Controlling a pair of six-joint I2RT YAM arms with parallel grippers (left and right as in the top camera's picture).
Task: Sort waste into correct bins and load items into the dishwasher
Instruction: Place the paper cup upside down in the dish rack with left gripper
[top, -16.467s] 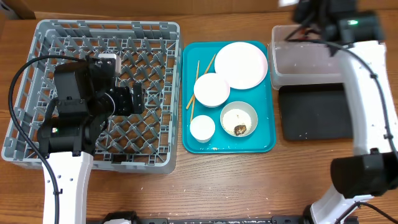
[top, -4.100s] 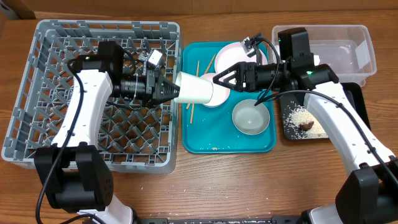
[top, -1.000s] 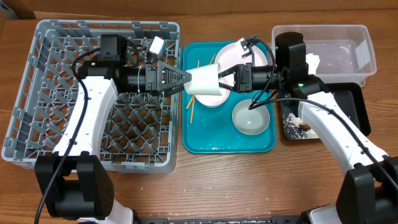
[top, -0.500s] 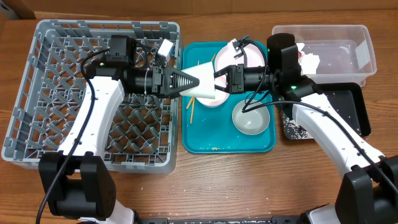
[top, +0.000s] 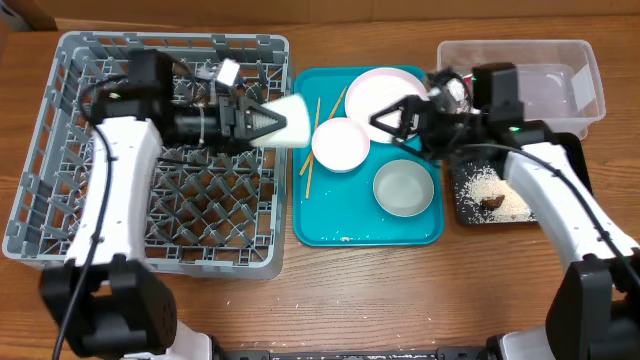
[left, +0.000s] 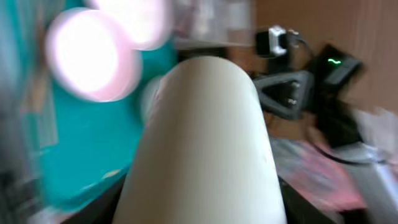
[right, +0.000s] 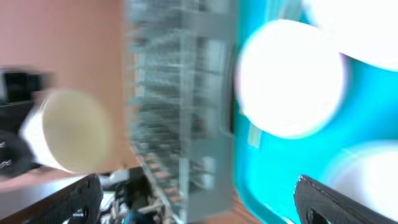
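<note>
Sideways, gripping small white cup (top: 298, 122) in left gripper (top: 268, 122) over grey dish rack (top: 30, 200) by table's left edge, apparently for loading; right gripper (top: 385, 118) spread wide, empty.

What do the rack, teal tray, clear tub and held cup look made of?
The rack: grey moulded plastic, matte; lattice floor, slotted walls. The teal tray: smooth plastic, slight sheen, even colour. The clear tub: transparent plastic, see-through walls. The cup: matte off-white, plastic or ceramic, cannot tell.
</note>
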